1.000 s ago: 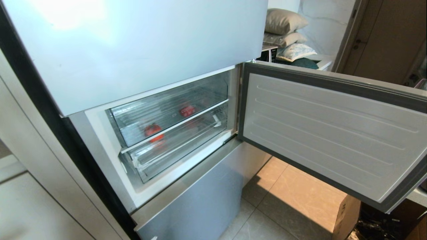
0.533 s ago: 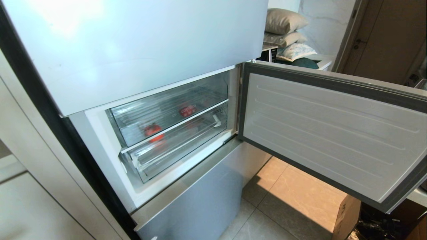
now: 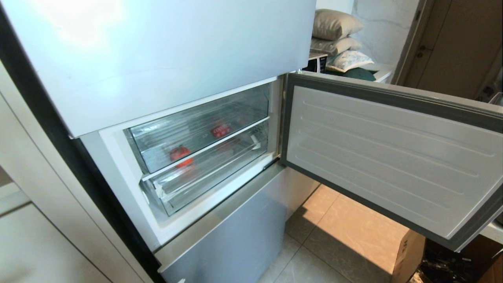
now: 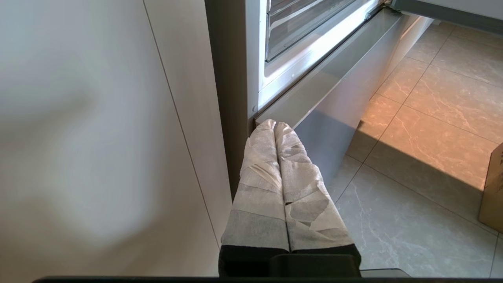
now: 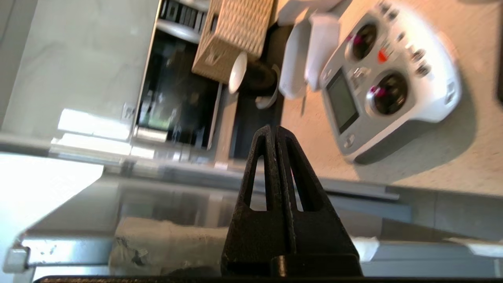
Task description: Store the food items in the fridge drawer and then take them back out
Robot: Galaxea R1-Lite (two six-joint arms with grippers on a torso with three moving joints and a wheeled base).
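The fridge's middle compartment stands open with two clear bins pushed in. The lower one, the fridge drawer (image 3: 208, 171), has torn white tape at its front left corner. Two red food items show through the clear fronts: one with a green stem (image 3: 180, 152) at the left, another (image 3: 221, 130) farther right. They look to lie at the upper bin's level; which bin holds them I cannot tell. Only the tip of my left gripper is in the head view. My left gripper (image 4: 274, 125), tape-wrapped, is shut and empty by the fridge's lower left corner. My right gripper (image 5: 271, 129) is shut and empty, facing a countertop.
The compartment door (image 3: 393, 157) hangs open to the right over the tiled floor (image 3: 346, 236). A cardboard box (image 3: 408, 255) sits under its far end. A white handheld controller (image 5: 389, 74) and a wicker basket (image 5: 235, 31) lie on the counter before my right gripper.
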